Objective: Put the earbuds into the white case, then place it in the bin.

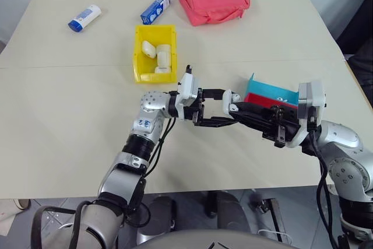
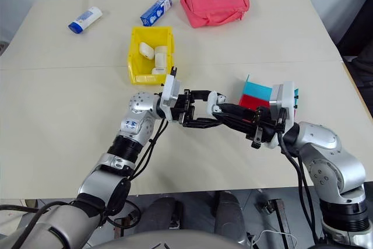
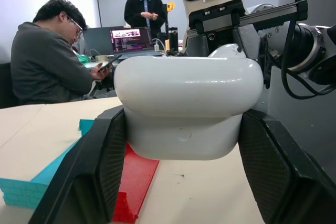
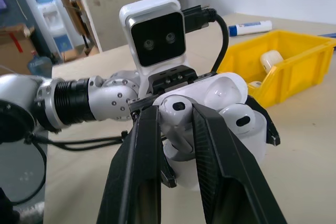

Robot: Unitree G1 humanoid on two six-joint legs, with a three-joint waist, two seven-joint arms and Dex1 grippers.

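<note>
Above the middle of the beige table (image 1: pixel 70 86), the two grippers are meeting over the near half. The left gripper (image 1: pixel 224 109), pointing to the right, is clamping the white case (image 3: pixel 188 106) between its two black fingers (image 3: pixel 100 166), with the lid hinged open. In the right wrist view the case is showing its two sockets, with one earbud (image 4: pixel 236 118) sitting in the socket and another earbud (image 4: pixel 176 109) being pinched between the narrowed fingers of the right gripper (image 4: pixel 176 129), right at the case's other socket. Whether that earbud is fully seated cannot be told. The right gripper is reaching in from the right, pointing left toward the case.

Just behind the right arm, a teal tray (image 1: pixel 269 88) and a red tray (image 1: pixel 262 100) are lying together on the table, the red one nearer.

The yellow bin (image 1: pixel 139 51) is standing beyond the left gripper, toward the far side of the table, well apart from the held case. It is holding several other white cases (image 1: pixel 164 55).

At the far edge, a white-and-blue tube (image 1: pixel 85 17) is lying at the left, a blue-and-white carton (image 1: pixel 155 7) is lying just beyond the bin, and a red pouch (image 1: pixel 214 0) is resting to the right of the carton.

In the left wrist view, two people (image 3: pixel 44 61) are working at a desk with a laptop (image 3: pixel 128 39) beyond the table.
</note>
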